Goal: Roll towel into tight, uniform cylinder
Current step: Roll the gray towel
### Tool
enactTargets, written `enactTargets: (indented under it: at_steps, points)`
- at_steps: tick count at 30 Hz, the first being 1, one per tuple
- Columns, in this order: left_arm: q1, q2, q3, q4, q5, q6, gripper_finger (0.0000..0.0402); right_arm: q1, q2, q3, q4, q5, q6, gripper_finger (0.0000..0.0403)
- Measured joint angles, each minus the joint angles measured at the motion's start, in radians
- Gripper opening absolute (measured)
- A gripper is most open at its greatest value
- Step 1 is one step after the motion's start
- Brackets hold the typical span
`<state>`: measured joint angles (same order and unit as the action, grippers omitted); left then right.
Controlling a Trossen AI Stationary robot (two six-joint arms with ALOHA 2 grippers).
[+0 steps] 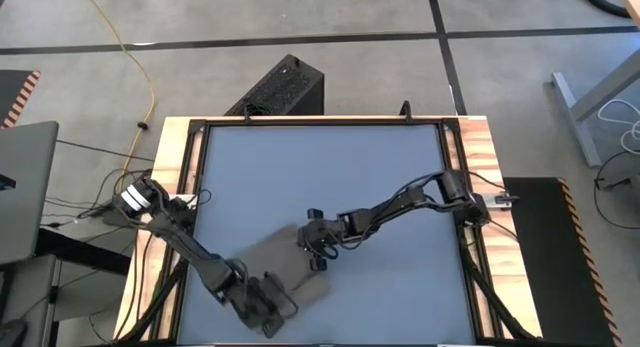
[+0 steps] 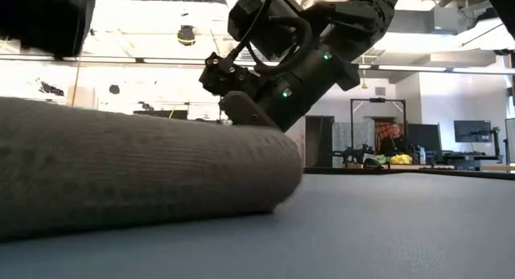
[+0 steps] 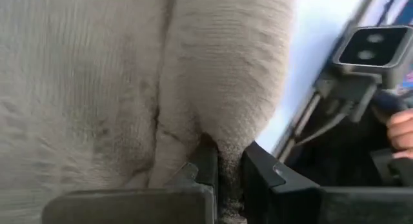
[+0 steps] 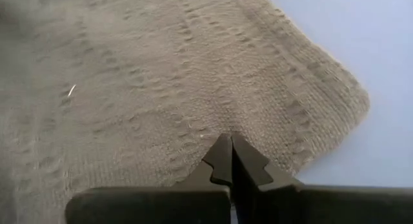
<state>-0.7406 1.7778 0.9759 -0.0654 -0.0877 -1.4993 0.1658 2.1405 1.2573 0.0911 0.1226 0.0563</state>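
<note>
Two arms are down on your blue-grey table (image 1: 320, 167), both working low at its near side. Your towel (image 1: 275, 257) lies crumpled near the front edge, left of centre — from the low view it reads as a thick, rounded roll lying along the tabletop, its folded end facing the open table. You can see the left arm reaching in from the left rail, with the left gripper (image 3: 229, 179) at the towel's near corner; its fingers are pinched together on a ridge of the towel, the cloth squeezed up between them. Your right arm stretches across from the right rail, and the right gripper (image 4: 231, 161) sits on the towel's far edge, tips pressed into the weave with the fingers closed flat against each other — you cannot tell whether any cloth is caught between them. Behind the table stands a black box (image 1: 285, 87), and a yellow cable (image 1: 135, 62) trails over the floor.
</note>
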Motion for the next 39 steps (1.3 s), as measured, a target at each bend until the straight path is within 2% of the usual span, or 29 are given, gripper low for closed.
enactTargets:
  at_steps: [5,8,11,15,18,21,26,31,35,39]
  points:
    - [0.025,-0.027,-0.195,0.318,0.095,-0.075,0.0016,0.003,-0.052,-0.006,-0.023,-0.001,-0.002,0.0032]
    - [0.041,-0.027,-0.26,0.424,0.136,-0.081,0.0016,0.002,-0.103,-0.009,-0.05,-0.003,-0.019,0.0053]
    - [0.061,-0.026,-0.299,0.492,0.173,-0.083,0.0016,0.002,-0.187,-0.007,-0.065,-0.004,-0.045,0.0072]
    - [0.09,-0.026,-0.311,0.497,0.238,-0.035,0.0016,0.039,-0.291,-0.005,-0.102,-0.025,-0.075,0.0094]
    - [0.11,-0.026,-0.311,0.497,0.269,0.002,0.0016,0.111,-0.343,-0.013,-0.109,-0.095,-0.091,0.0109]
    - [0.126,-0.026,-0.311,0.504,0.289,0.031,0.0016,0.22,-0.351,-0.049,-0.097,-0.107,-0.09,0.0128]
    - [0.139,-0.026,-0.311,0.508,0.299,0.049,0.0016,0.392,-0.301,-0.059,-0.085,0.049,-0.144,0.0169]
    - [0.14,-0.025,-0.311,0.506,0.302,0.04,0.0016,0.481,-0.251,-0.057,-0.025,0.278,-0.229,0.0212]
    - [0.14,-0.025,-0.311,0.509,0.301,0.029,0.0016,0.47,-0.248,-0.055,-0.011,0.289,-0.165,0.0239]
    - [0.14,-0.025,-0.311,0.51,0.3,0.024,0.0016,0.444,-0.218,-0.056,-0.005,0.276,-0.137,0.0245]
